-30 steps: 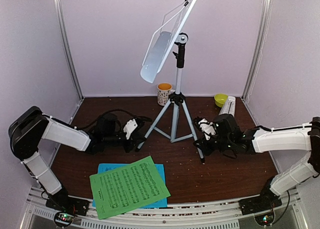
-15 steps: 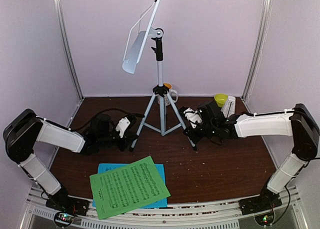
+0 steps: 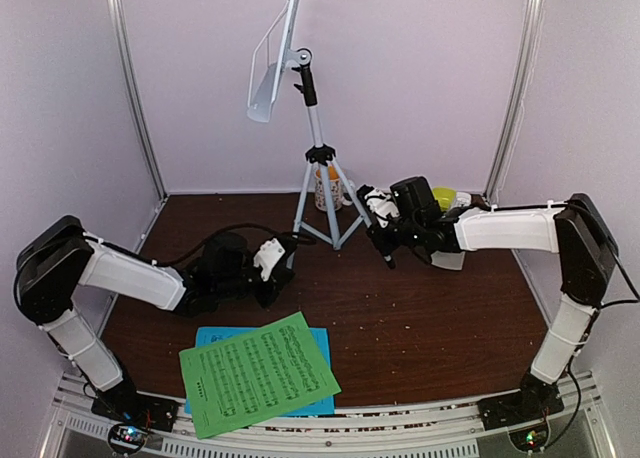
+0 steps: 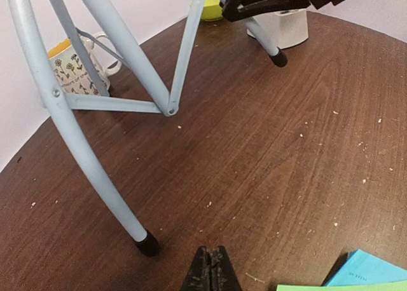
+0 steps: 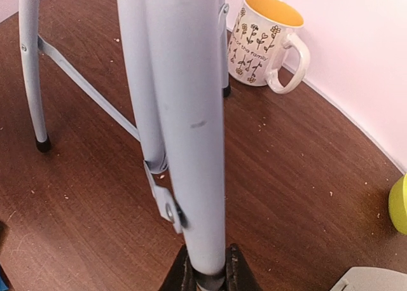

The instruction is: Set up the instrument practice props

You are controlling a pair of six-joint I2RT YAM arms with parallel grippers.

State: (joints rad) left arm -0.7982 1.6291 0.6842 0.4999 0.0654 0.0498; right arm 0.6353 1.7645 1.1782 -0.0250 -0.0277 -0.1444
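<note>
The white music stand (image 3: 272, 66) on its silver tripod (image 3: 318, 183) stands at the back centre. My right gripper (image 3: 384, 246) is shut on the tripod's right leg (image 5: 191, 145), just above that leg's foot. My left gripper (image 4: 211, 256) is shut on nothing, low over the table, a little apart from the left leg's black foot (image 4: 147, 243). The green music sheet (image 3: 258, 374) lies on the blue music sheet (image 3: 212, 335) at the front edge. The white metronome (image 4: 286, 27) sits behind my right arm, mostly hidden.
A patterned mug (image 5: 267, 40) with an orange inside stands by the back wall, just behind the tripod. A small lime-green bowl (image 3: 444, 196) sits at the back right. Side posts and walls close in the brown table (image 3: 440, 328).
The stand has moved back and to the left with my right gripper on its leg. My left gripper has let go of the left leg and closed.
</note>
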